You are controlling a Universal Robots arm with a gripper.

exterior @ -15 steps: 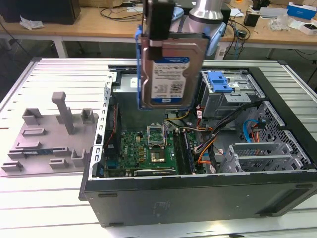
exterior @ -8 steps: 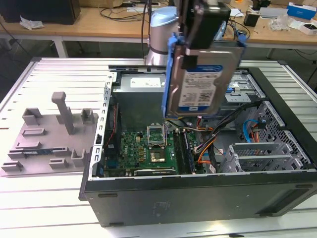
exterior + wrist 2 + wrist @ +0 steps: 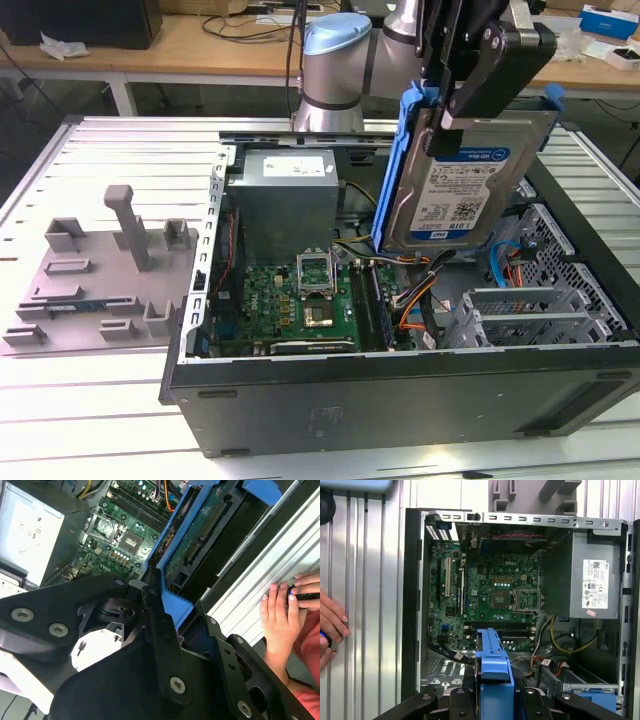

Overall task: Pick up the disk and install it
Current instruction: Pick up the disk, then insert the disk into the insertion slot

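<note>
The pincer [image 3: 465, 95] grips the disk [image 3: 455, 185], holding it upright in the air over the open computer case [image 3: 400, 390] near its drive cage [image 3: 545, 300] edge, where a skewed descent would likely snag the orange cables [image 3: 413, 303] or jam the blue bracket [image 3: 392, 170].

Open case [image 3: 400, 400], upper side free: the disk [image 3: 460, 190] hangs clear above it. Inside, the power supply [image 3: 285, 195], loose cables [image 3: 415, 300] and the metal drive cage [image 3: 540, 310] crowd the floor. A person's hand [image 3: 280, 615] rests near the case's outer wall.
</note>
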